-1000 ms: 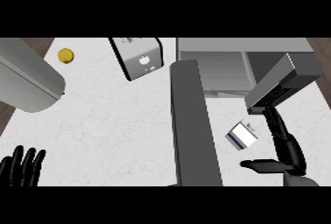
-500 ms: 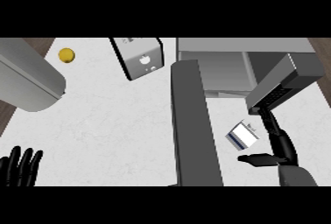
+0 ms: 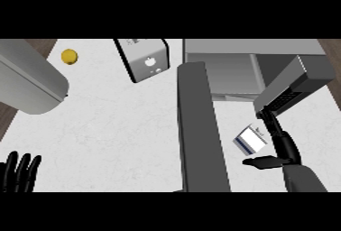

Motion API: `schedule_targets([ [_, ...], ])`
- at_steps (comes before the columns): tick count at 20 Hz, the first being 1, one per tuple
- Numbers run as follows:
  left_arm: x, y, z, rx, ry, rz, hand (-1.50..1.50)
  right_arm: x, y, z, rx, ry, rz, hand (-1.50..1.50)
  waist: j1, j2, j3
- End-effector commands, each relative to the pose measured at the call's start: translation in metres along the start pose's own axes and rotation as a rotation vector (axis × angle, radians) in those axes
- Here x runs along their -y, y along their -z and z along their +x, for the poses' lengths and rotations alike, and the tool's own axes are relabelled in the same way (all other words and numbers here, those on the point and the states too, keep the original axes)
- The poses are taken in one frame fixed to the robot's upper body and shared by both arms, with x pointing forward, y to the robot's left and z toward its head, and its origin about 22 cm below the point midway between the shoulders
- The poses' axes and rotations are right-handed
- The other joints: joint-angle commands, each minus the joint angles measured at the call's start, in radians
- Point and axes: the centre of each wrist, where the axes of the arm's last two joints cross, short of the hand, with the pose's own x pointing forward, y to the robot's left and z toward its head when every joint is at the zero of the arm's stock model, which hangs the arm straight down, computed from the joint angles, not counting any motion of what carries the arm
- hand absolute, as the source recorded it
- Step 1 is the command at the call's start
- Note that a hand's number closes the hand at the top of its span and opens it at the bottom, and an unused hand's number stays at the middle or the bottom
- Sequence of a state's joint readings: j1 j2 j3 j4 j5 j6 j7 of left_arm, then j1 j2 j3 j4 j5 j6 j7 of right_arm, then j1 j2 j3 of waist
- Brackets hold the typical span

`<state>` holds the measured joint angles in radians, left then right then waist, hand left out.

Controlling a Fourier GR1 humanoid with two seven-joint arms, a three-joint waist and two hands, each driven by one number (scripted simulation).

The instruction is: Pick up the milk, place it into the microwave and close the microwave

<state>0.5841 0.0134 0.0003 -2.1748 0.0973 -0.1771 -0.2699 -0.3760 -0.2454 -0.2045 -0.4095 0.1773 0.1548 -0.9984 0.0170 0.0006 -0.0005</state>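
Black hand (image 3: pixel 20 173) (grey forearms)

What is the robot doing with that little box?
The right robot hand is at the milk carton, with the thumb under it and the fingers along its side; the carton is not yet in the microwave. The microwave's door stands wide open. The left robot hand rests open at the lower left of the counter. A lemon lies far back.
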Motion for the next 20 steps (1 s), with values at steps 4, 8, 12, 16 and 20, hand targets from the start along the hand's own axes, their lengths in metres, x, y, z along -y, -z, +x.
schedule_targets([
  [4,0.006,0.001,-0.002,0.002,-0.004,0.000,-1.50,-0.003,-0.024,-0.015,-0.024,0.107,0.022,-1.50,0.008,0.007,0.004],
  [8,-0.004,-0.002,-0.007,0.005,-0.007,0.019,-1.50,-0.013,-0.018,-0.016,0.034,0.090,-0.015,-1.50,0.010,0.008,0.004],
  [12,-0.008,-0.007,0.010,0.003,-0.001,-0.010,-1.50,0.000,-0.013,-0.012,0.046,0.120,-0.027,-1.50,0.014,0.006,0.004],
  [16,-0.007,-0.005,0.004,0.010,-0.028,-0.014,-1.50,-0.018,0.004,-0.009,0.080,0.230,-0.024,1.50,0.017,0.008,0.005],
  [20,0.000,-0.002,-0.001,-0.017,-0.022,-0.010,-1.50,-0.025,-0.001,-0.011,0.113,0.327,-0.005,1.50,0.005,0.007,0.005],
])
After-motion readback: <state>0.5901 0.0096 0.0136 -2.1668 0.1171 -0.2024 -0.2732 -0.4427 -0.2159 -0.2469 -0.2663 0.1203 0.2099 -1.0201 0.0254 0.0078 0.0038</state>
